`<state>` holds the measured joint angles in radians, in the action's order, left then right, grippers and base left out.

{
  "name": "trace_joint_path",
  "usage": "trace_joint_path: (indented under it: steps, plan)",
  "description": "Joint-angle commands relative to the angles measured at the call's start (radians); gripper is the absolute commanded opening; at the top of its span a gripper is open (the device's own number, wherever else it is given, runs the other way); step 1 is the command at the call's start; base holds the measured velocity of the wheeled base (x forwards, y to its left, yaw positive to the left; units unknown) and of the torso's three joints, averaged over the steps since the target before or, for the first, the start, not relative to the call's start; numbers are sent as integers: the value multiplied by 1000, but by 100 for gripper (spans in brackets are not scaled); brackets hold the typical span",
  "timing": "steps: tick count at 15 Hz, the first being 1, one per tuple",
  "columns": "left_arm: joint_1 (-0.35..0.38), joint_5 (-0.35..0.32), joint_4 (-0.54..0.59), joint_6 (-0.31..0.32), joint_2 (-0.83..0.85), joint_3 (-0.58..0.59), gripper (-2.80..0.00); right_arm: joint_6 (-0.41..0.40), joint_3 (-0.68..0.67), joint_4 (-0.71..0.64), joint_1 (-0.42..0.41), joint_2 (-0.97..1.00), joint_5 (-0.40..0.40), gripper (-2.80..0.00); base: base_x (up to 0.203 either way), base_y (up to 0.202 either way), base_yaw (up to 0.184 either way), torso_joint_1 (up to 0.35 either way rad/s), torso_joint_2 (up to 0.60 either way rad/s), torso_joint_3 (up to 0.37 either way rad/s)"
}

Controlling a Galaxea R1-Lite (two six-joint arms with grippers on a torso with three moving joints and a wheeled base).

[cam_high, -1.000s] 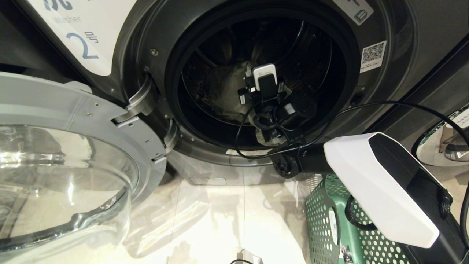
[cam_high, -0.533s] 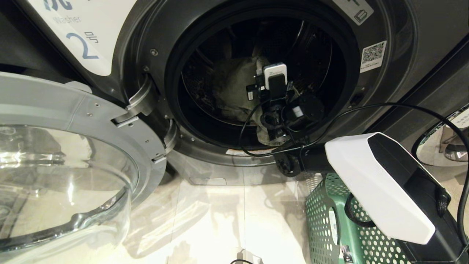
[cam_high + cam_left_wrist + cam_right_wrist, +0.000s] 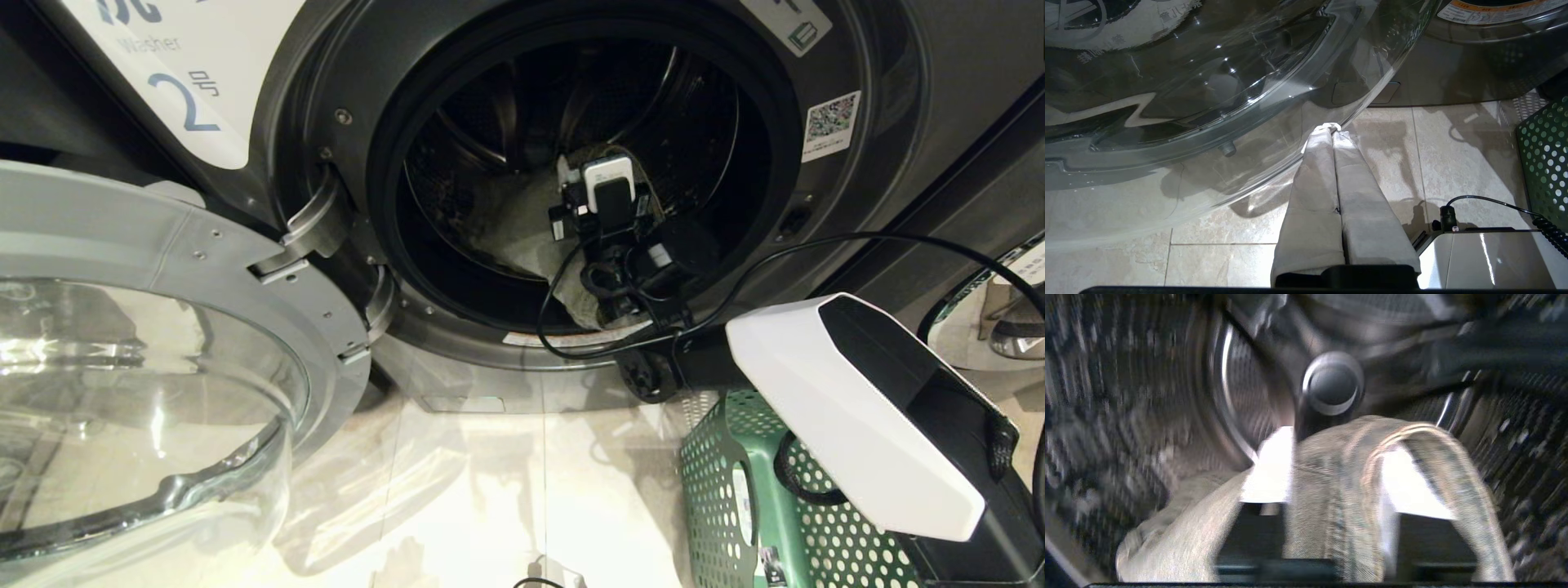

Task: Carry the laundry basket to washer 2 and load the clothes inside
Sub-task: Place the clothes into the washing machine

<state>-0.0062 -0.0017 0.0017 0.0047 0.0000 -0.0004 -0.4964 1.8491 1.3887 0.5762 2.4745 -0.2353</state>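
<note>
washer 2 (image 3: 571,171) stands in front of me with its glass door (image 3: 155,367) swung out to my left and the drum wide open. laundry basket (image 3: 759,498) sits on the floor just below my right arm, beside the washer's front. pale clothes (image 3: 510,220) lie on the drum floor, and my right arm reaches through the opening above them. my right gripper (image 3: 1331,477) is deep inside the drum with its fingers (image 3: 1267,469) spread apart, a strip of light denim-like garment (image 3: 1412,457) draped over and between them. i judge this is the release: i should open fully, give the cloth a moment to slide off, then back straight out so no fold snags a finger and drags toward the door rim. my left gripper (image 3: 1331,130) hangs near the door glass, fingers pressed together, idle.
</note>
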Motion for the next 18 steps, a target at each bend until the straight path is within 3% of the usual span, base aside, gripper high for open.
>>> trace_joint_path:
  steps: [1, 7, 9, 11, 12, 14, 18]
  plan:
    - [0, 0, 0, 0, 2, -1, -280, 1, 15, -75, -4, -10, -4, 0, 0, 0, 0, 0, 0, 0]
    - [0, 0, 0, 0, 2, 0, -280, 14, -9, -130, -4, -23, -9, 0, 0, 0, 0, 0, 0, 0]
    - [0, 0, 0, 0, 2, -1, -280, 106, -129, -193, -4, -58, -31, 0, 0, 0, 0, 0, 0, 0]
    - [0, 0, 0, 0, 2, 0, -280, 293, -184, -325, 2, -123, -54, 0, 0, 0, 0, 0, 0, 0]
    - [0, 0, 0, 0, 2, -1, -280, 339, -193, -383, 7, -145, -95, 0, 0, 0, 0, 0, 0, 0]
    - [0, 0, 0, 0, 2, 0, -280, 358, -202, -418, 17, -177, -173, 0, 0, 0, 0, 0, 0, 0]
    - [0, 0, 0, 0, 2, 0, -280, 378, -265, -425, 54, -263, -185, 0, 0, 0, 0, 0, 0, 0]
